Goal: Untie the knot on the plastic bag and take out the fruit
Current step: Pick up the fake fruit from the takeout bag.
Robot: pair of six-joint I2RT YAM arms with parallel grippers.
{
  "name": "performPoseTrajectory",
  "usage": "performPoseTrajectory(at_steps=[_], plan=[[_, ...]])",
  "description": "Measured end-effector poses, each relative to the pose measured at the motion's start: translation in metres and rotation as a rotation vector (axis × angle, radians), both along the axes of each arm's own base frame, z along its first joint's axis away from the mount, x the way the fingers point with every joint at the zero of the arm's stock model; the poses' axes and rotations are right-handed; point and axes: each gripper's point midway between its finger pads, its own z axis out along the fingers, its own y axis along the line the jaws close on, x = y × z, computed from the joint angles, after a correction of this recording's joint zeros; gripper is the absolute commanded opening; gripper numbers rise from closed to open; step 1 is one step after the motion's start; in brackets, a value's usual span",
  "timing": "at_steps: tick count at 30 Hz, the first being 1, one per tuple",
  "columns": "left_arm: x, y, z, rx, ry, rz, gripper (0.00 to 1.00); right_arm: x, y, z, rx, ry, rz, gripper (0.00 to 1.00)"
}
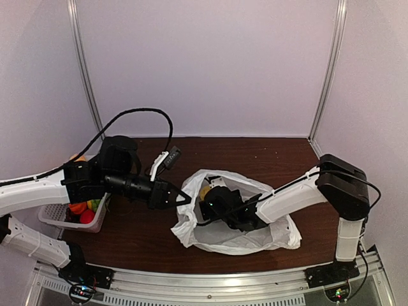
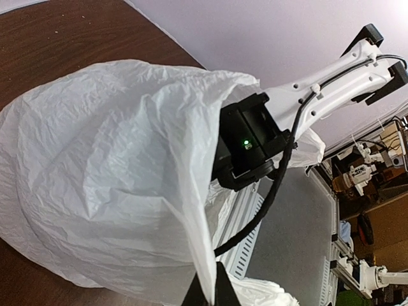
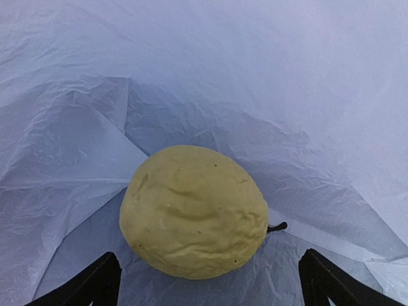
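1. My left gripper (image 1: 182, 199) is clamped shut on the rim of the plastic bag (image 1: 280, 233), left of centre in the top view.
2. My right gripper (image 3: 210, 292) is inside the bag, with its jaws spread wide.
3. A wrinkled yellow fruit (image 3: 194, 210) lies on the bag's floor, mid-frame in the right wrist view, just ahead of those jaws and untouched.

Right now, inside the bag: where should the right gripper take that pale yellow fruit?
Grip the yellow fruit across its wide middle, straight ahead from the right gripper. It is roundish, lying on the plastic bag, centred between the open fingers; its stem points sideways.
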Motion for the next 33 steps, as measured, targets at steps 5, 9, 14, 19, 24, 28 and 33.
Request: performPoseTrajectory(at_steps=[5, 9, 14, 19, 24, 28, 33], plan=[[0.000, 0.000, 0.001, -0.003, 0.005, 0.002, 0.00, 0.006, 0.002, -0.010, -0.023, -0.001, 0.002, 0.99], [0.000, -0.001, 0.001, -0.005, 0.006, 0.002, 0.00, 0.015, 0.009, -0.007, -0.019, -0.015, 0.010, 0.99], [0.000, -0.001, 0.000, -0.005, 0.009, 0.003, 0.00, 0.029, 0.021, -0.001, -0.010, -0.034, 0.018, 0.98], [0.001, -0.002, -0.001, -0.002, 0.015, 0.005, 0.00, 0.037, 0.024, -0.004, -0.014, -0.035, 0.022, 0.88], [0.001, -0.002, -0.001, -0.003, 0.021, 0.008, 0.00, 0.040, 0.024, -0.005, -0.025, -0.036, 0.032, 0.73], [0.001, -0.002, -0.001, -0.003, 0.025, 0.012, 0.00, 0.040, 0.027, -0.002, -0.016, -0.044, 0.046, 0.62], [0.005, 0.000, -0.003, 0.006, 0.035, 0.042, 0.00, 0.041, 0.031, 0.000, -0.014, -0.053, 0.066, 0.54]])
